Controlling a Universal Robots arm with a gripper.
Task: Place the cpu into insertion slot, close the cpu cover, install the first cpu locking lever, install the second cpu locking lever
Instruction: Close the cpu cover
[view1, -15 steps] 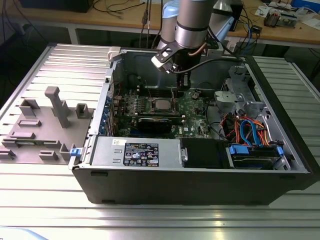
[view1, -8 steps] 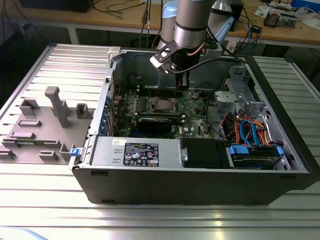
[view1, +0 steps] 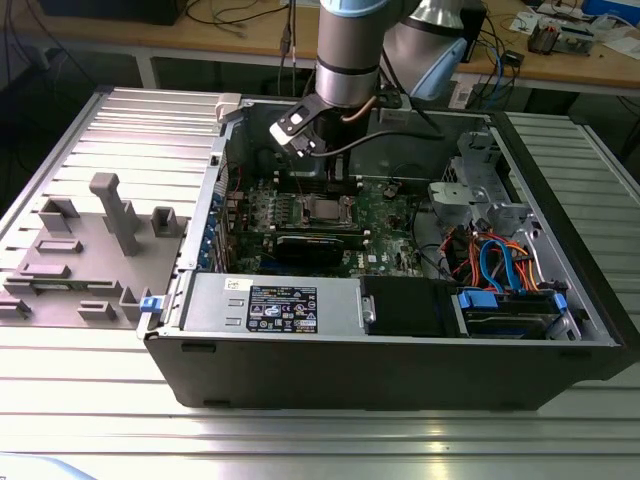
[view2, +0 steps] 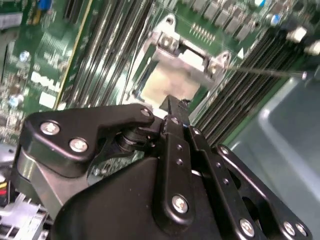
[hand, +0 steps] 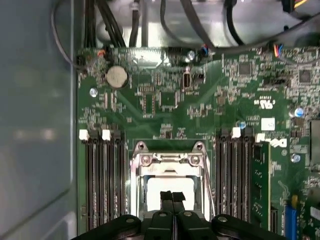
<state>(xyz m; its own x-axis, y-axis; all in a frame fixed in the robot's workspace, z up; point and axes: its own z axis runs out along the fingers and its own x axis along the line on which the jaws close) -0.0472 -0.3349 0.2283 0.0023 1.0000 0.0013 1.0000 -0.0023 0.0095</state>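
Hand (hand: 172, 196) is clenched, both black fingertips (hand: 166, 196) pressed together with nothing between them. It hangs right over the cpu (hand: 170, 185), tips just above the edge of the chip; can't tell if they actually touch it.

The cpu is a small flat square with a pale silver-grey metal top, sitting in the insertion slot (view1: 310, 210). The cpu cover (hand: 170, 160), a thin silvery frame, looks to be lying down around it, with the chip showing through its square window.

In the second wrist view, a thin wire lever (view2: 265, 72) sticks out sideways from one corner of the cover, across the memory slots (hand: 102, 185). Those long black slots flank the socket on both sides.

Farther out are the green motherboard (hand: 165, 95) and a coin battery (hand: 117, 76). All of it sits inside the open computer case (view1: 400, 360) on the ribbed metal desk (view1: 300, 440).
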